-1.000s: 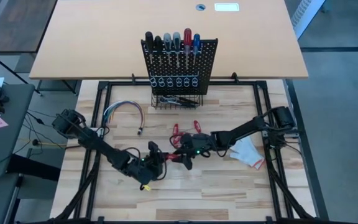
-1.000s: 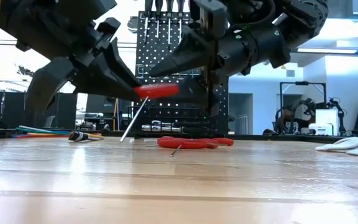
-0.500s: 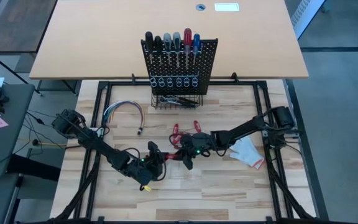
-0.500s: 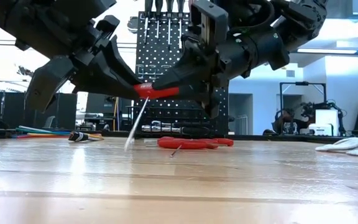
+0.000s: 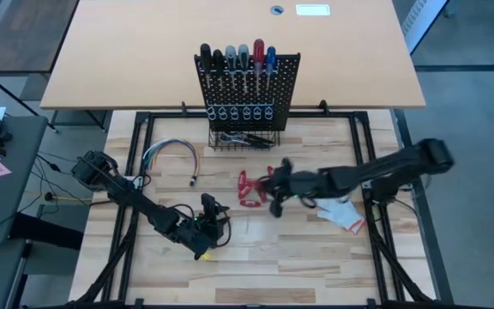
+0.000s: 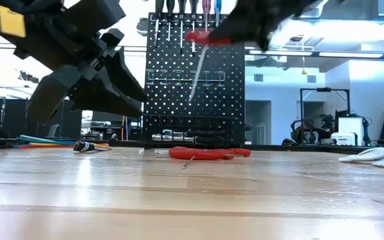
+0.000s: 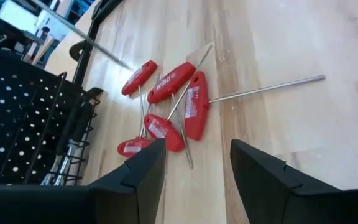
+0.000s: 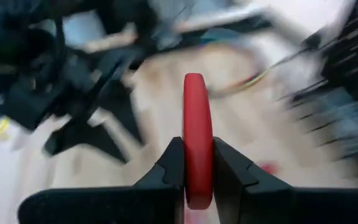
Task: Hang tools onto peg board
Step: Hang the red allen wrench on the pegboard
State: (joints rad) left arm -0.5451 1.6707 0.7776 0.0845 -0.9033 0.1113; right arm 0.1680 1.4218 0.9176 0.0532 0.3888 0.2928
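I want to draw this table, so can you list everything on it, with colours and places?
Peg board: one, black, upright at the table's far edge.
Screwdrivers: six, black, grey, red and blue handles, hung on the board.
Basket: one, black wire, at the board's base.
Red tools: a small pile, mid-table.
Wires: one multicoloured bundle, left.
Glove: one, white, right.
Left gripper: fingers open, empty, near the front.
Right gripper: shut on a red tool, lifted.
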